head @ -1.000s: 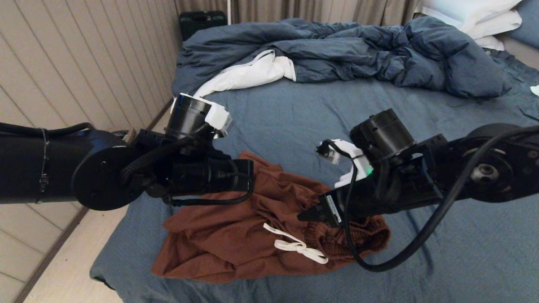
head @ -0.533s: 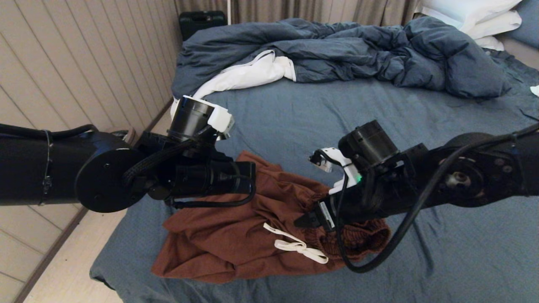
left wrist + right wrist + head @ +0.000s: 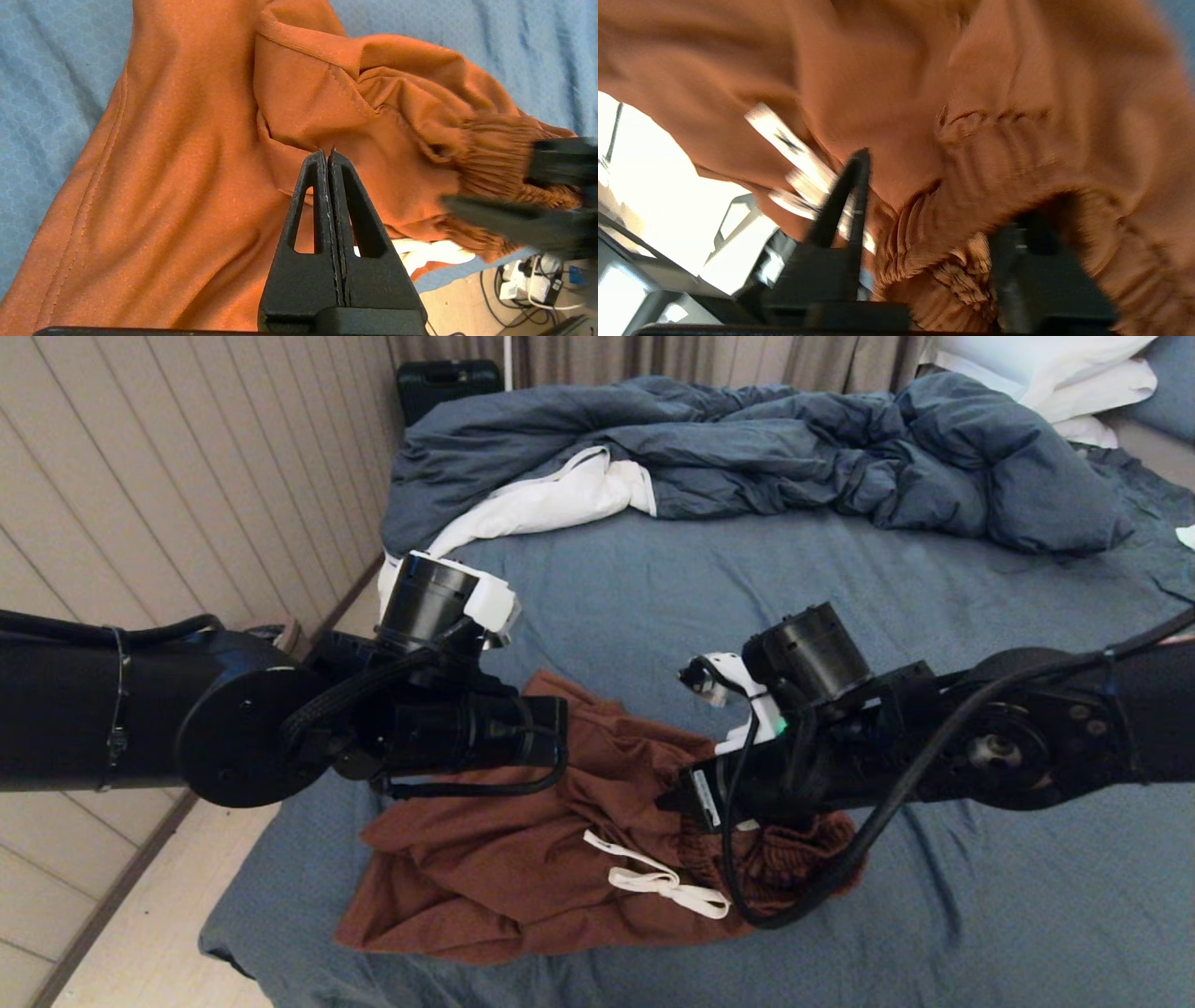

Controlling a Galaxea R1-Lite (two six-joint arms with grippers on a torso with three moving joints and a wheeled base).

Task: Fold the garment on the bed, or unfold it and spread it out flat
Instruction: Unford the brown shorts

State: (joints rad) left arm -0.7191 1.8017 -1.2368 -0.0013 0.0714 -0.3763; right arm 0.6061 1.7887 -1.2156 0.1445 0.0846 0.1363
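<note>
The rust-brown shorts (image 3: 523, 840) lie crumpled near the front left edge of the bed (image 3: 653, 588), with the white drawstring (image 3: 653, 882) on top. My left gripper (image 3: 327, 151) is shut and empty, hovering just above a fold of the shorts (image 3: 187, 163). My right gripper (image 3: 943, 205) is open and low over the gathered waistband (image 3: 952, 261), which bunches up between its two fingers (image 3: 852, 186). In the head view the right wrist (image 3: 747, 784) covers that part of the waistband, and the left wrist (image 3: 485, 733) hides the left fingers.
A rumpled dark blue duvet (image 3: 794, 448) with white lining (image 3: 551, 499) lies across the far half of the bed. White pillows (image 3: 1055, 373) sit at the back right. A panelled wall and a strip of floor (image 3: 140, 933) run along the left. A black case (image 3: 446, 383) stands behind.
My right arm has swung left and down, bringing its open gripper onto the waistband. The left arm has barely shifted. The shorts lie as before.
</note>
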